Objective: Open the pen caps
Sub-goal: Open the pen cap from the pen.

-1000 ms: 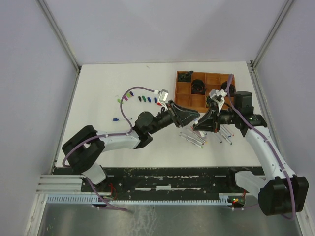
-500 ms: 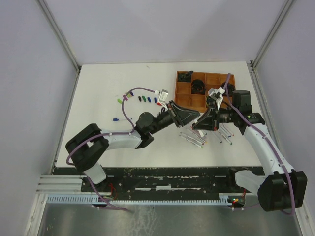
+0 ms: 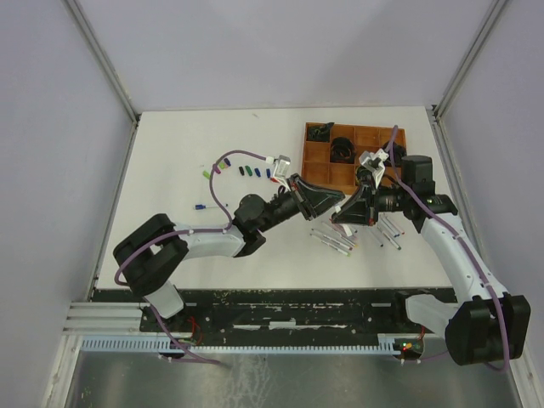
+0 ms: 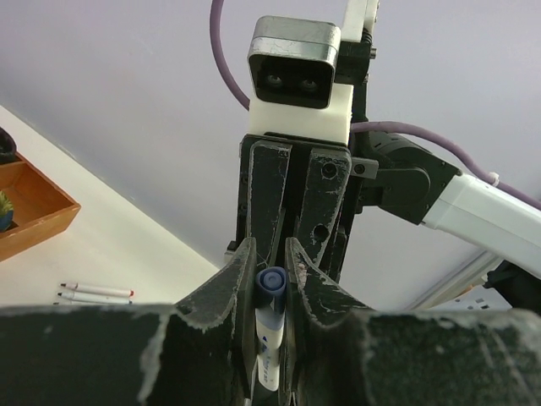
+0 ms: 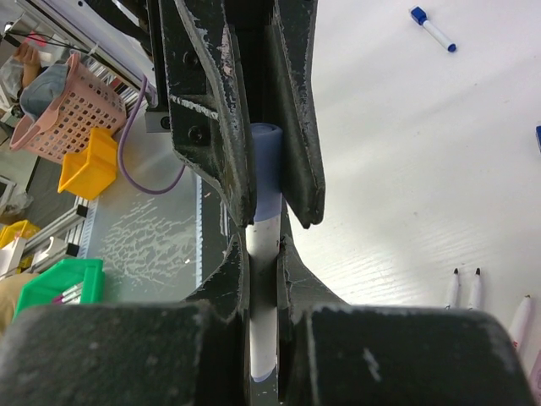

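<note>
A pen hangs above the table's middle, between my two grippers, which meet tip to tip. My right gripper (image 5: pixel 262 245) (image 3: pixel 342 218) is shut on its white barrel (image 5: pixel 263 283). My left gripper (image 4: pixel 270 258) (image 3: pixel 335 202) is shut on its blue cap (image 4: pixel 271 284) (image 5: pixel 267 169), with a finger pressed against each side. In the top view the grippers hide most of this pen. A row of loose coloured pen caps (image 3: pixel 255 172) lies on the table to the back left. Several other pens (image 3: pixel 336 240) lie below the grippers.
The brown compartment tray (image 3: pixel 317 174) (image 4: pixel 38 216) stands at the back right, with dark items in it. More pens (image 3: pixel 387 231) lie right of the grippers. A blue-capped pen (image 3: pixel 201 206) (image 5: pixel 433 28) lies alone on the left. A purple cable (image 3: pixel 223 161) arcs over the caps.
My left gripper's fingers have closed in on the blue cap. Both arms have shifted only slightly.
</note>
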Robot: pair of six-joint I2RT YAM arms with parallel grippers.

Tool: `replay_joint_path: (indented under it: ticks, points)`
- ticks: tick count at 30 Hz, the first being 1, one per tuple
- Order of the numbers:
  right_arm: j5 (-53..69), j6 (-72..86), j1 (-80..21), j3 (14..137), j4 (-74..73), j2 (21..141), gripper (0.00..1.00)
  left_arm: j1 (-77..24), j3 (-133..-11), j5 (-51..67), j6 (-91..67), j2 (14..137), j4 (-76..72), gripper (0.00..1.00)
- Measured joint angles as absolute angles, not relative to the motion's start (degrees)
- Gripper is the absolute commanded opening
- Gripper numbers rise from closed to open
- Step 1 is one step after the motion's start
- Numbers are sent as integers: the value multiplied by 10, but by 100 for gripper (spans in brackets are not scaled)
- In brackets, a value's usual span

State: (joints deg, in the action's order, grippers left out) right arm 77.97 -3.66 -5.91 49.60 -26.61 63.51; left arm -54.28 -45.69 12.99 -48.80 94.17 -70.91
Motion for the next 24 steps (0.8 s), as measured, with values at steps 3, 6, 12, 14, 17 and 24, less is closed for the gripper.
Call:
replay_joint_path:
  ticks: [3,6,12,14,17,24]
  points:
    - [782,-36,-59,496,-261,637,1,-543,-457,124,-463,941,-716,3]
    - [787,-36,-59,497,-250,641,2,-541,-456,111,-429,935,-715,3]
    - [780,-32,-68,509,-209,652,2,-526,-459,101,-409,912,-690,3]
    - [771,-30,-69,513,-196,654,2,-519,-465,101,-414,912,-684,3]
    - [761,-26,-68,515,-194,654,2,-502,-477,87,-430,911,-684,3]
    - [780,-24,-60,510,-236,655,2,-366,-517,-43,-456,874,-754,3]
